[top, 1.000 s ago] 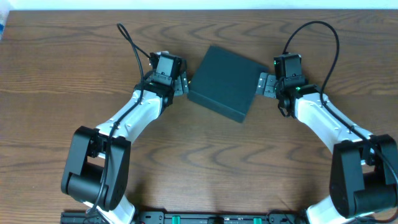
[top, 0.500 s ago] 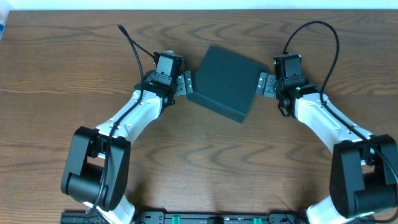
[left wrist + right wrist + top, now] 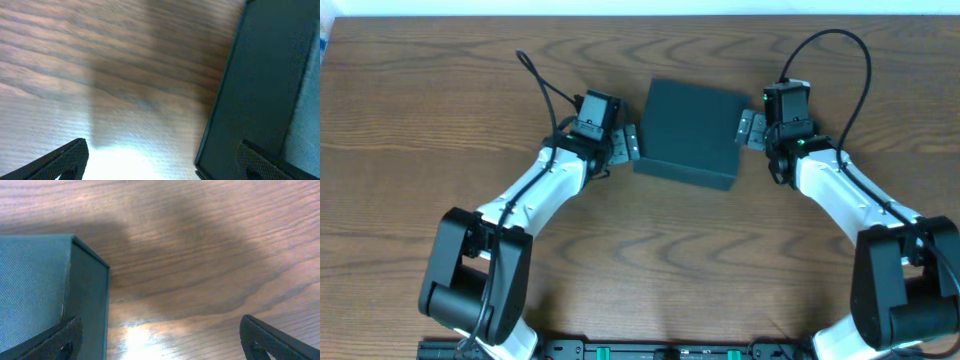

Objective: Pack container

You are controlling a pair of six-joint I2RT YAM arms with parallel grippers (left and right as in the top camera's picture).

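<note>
From above, the dark teal square cardboard box (image 3: pixel 690 133) lies flat in the middle of the brown wooden bench (image 3: pixel 420 120), a bit toward the far side. Its lid looks shut. The left pincer (image 3: pixel 627 143) is right at the box's left side. The right pincer (image 3: pixel 748 130) is right at its right side, near the far corner. Both are open wide and hold nothing. I cannot tell from here if they touch the box. I see nothing to put in the box.

In the left wrist view, the two black fingers (image 3: pixel 70 156) stand far apart. The left wall of the box fills the right half of the view. One finger sits over the box and the other over bare wood, so the box edge is between them.

In the right wrist view, a corner of the box pokes in from the left. One finger (image 3: pixel 65 339) is close by that corner and the other is far off over the wood.

What could go wrong? I think the box is light and the wood is smooth. If one arm pushes harder than the other, the box may spin or slide away. A finger could also hook the lid edge and bend it.
</note>
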